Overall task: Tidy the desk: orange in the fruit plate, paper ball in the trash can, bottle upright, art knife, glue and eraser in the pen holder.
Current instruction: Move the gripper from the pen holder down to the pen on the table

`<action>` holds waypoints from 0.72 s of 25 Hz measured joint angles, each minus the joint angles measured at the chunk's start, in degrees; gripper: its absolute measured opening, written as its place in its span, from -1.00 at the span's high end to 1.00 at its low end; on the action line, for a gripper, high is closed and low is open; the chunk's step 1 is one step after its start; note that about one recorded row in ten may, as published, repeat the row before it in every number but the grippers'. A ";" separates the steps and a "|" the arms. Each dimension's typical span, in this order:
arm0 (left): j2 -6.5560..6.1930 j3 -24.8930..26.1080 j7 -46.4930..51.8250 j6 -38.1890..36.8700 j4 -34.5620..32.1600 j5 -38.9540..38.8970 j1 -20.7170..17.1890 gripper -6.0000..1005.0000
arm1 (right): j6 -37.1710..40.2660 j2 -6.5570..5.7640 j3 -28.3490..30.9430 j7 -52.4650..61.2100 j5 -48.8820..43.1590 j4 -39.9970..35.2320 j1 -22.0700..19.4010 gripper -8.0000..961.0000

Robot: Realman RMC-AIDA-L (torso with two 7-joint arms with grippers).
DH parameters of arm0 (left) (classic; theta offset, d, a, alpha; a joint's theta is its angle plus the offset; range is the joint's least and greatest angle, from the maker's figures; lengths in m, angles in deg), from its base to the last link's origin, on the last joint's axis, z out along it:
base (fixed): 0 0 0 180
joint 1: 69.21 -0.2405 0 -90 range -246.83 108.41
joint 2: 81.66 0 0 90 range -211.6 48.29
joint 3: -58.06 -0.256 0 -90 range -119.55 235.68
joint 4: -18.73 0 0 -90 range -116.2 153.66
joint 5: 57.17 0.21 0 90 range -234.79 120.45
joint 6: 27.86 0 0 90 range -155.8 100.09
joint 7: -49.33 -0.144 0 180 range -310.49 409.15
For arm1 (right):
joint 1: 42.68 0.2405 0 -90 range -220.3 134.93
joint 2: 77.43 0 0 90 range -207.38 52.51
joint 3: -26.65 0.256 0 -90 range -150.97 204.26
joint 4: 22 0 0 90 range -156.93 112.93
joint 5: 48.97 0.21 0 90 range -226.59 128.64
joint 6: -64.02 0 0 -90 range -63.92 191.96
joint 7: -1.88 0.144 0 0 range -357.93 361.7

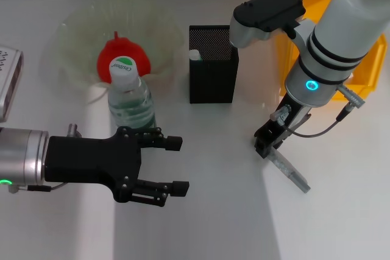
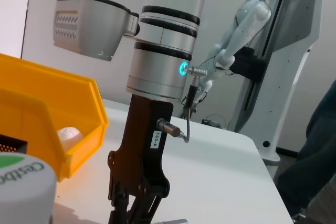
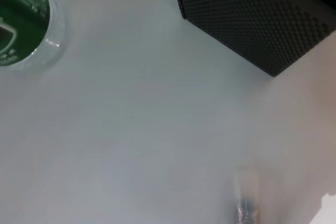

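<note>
Flat grey art knife (image 1: pixel 291 172), long and slim, lying on the smooth white desk (image 1: pixel 213 211) right of the pen holder (image 1: pixel 212 71), a square black mesh box. Right gripper (image 1: pixel 268 141) lowered onto the knife's near end; finger spread cannot be told. Clear plastic bottle (image 1: pixel 130 98) upright, green-and-white cap, before the ribbed translucent fruit plate (image 1: pixel 73 41). Left gripper (image 1: pixel 177 165) beside the bottle, black fingers parted wide, holding nothing.
</note>
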 joint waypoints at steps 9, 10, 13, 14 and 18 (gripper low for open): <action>0.00 0.00 -0.05 0.00 0.00 0.09 0.00 -0.66 | -0.10 0.07 0.01 -0.02 0.00 0.10 -0.03 0.45; 0.00 0.00 -0.05 0.00 0.00 0.09 0.00 -0.66 | -0.10 0.08 0.01 -0.02 0.00 0.10 -0.03 0.45; 0.00 0.00 -0.07 0.00 0.00 0.09 0.00 -0.66 | -0.10 0.08 -0.04 -0.02 0.00 0.16 -0.03 0.47; 0.00 0.00 -0.12 0.00 0.00 0.09 0.00 -0.66 | -0.10 0.08 -0.09 -0.02 0.00 0.25 -0.03 0.48; 0.00 0.00 -0.15 0.00 0.00 0.09 0.00 -0.66 | -0.17 0.09 -0.12 -0.02 0.00 1.22 0.25 0.51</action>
